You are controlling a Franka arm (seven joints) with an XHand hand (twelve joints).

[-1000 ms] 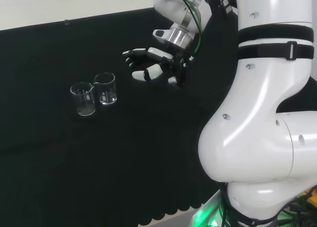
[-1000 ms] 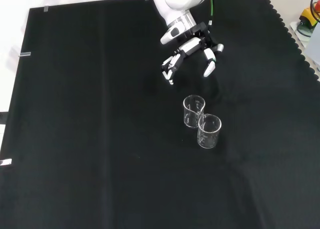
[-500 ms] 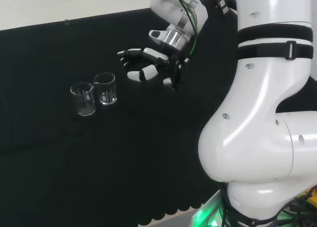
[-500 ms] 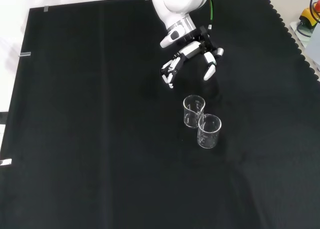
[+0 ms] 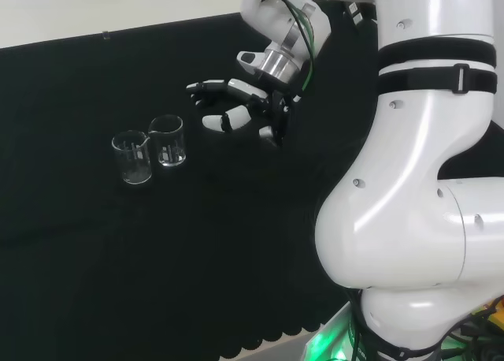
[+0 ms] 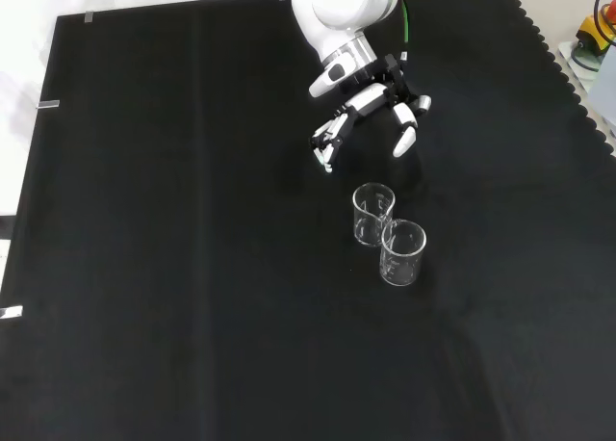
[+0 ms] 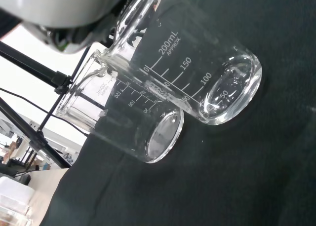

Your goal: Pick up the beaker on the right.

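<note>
Two clear glass beakers stand upright on the black cloth [image 6: 144, 268], so close that they appear to touch. In the head view they sit left of centre: the right beaker [image 5: 168, 141] is a little higher in the frame, and the left beaker [image 5: 132, 157] is just beside it, lower and further left. In the front view the same pair sits right of centre, one above the other: the right beaker [image 6: 372, 213] is the upper one and the left beaker [image 6: 402, 252] is just below it, slightly to the right. The hand [image 5: 240, 105] hangs above the cloth in the upper middle of the head view, to the right of the beakers and apart from them, with its fingers spread and loosely bent toward them and nothing between them. In the front view the hand [image 6: 371, 109] comes down from the top of the frame, its fingers [image 6: 325, 141] and thumb [image 6: 403, 139] splayed apart above the upper beaker, clear of its rim. The wrist view shows both beakers close up, the larger-looking one [image 7: 197, 68] in the upper centre and the other [image 7: 123, 122] lower left of it, their walls meeting, both empty, with printed scale marks.
</note>
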